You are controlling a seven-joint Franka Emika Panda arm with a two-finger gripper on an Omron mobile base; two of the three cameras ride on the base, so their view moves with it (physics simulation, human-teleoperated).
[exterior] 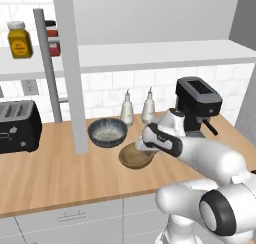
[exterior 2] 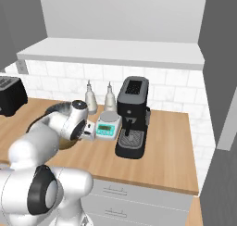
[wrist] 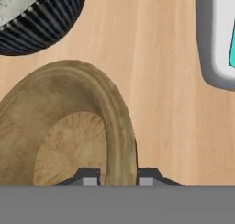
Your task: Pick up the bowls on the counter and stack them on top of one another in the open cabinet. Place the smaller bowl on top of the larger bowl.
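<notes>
The smaller bowl (exterior: 131,158), brown wood with a grained inside (wrist: 69,126), sits on the counter (exterior: 50,173) in front of the larger bowl (exterior: 107,132). The larger bowl is dark blue-grey and ribbed (wrist: 41,30) and stands just behind and to the left, apart from the wooden one. My gripper (wrist: 118,179) reaches down at the wooden bowl's right rim. One fingertip is inside the rim and one outside, both pressed against it, so it is shut on the rim. The open cabinet shelf (exterior: 150,55) runs above the counter.
A grey upright post (exterior: 75,88) stands left of the bowls. A black toaster (exterior: 17,125) is at the far left. Two bottles (exterior: 127,108), a coffee machine (exterior: 197,103) and a kitchen scale (exterior 2: 107,124) crowd the right. A yellow jar (exterior: 19,39) sits on the shelf's left end.
</notes>
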